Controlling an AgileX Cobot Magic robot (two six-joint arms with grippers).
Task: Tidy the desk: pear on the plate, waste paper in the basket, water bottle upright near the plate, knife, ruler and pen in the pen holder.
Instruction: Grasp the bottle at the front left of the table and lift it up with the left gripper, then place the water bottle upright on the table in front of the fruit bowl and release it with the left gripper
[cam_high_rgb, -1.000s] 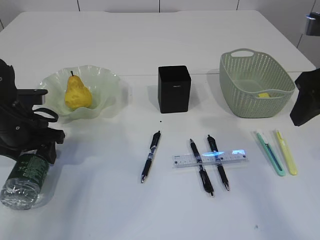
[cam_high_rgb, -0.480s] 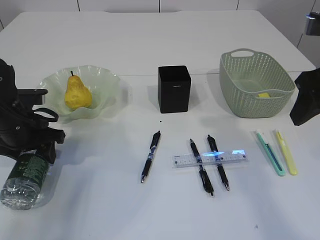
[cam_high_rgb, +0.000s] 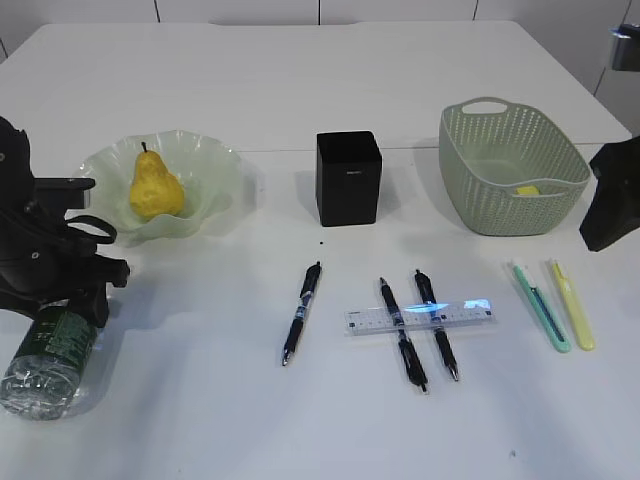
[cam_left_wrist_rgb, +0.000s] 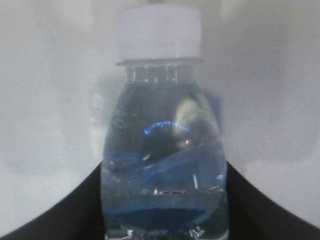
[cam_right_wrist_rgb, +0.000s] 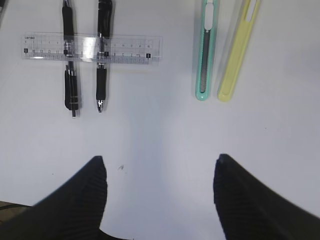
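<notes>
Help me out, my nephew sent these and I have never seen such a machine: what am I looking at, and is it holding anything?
It is a robot with two arms, tidying a desk. The wide picture comes from a camera in front; the other two from cameras on the wrists.

The left gripper is down over a water bottle lying on its side; its close-up shows the bottle between the jaws, but I cannot tell if they grip it yet. The right gripper hangs open and empty over the desk.

A pear sits on a glass plate, and yellow waste paper lies in the basket. Three pens, a ruler lying across two of them, and two utility knives wait in front of the black pen holder.
</notes>
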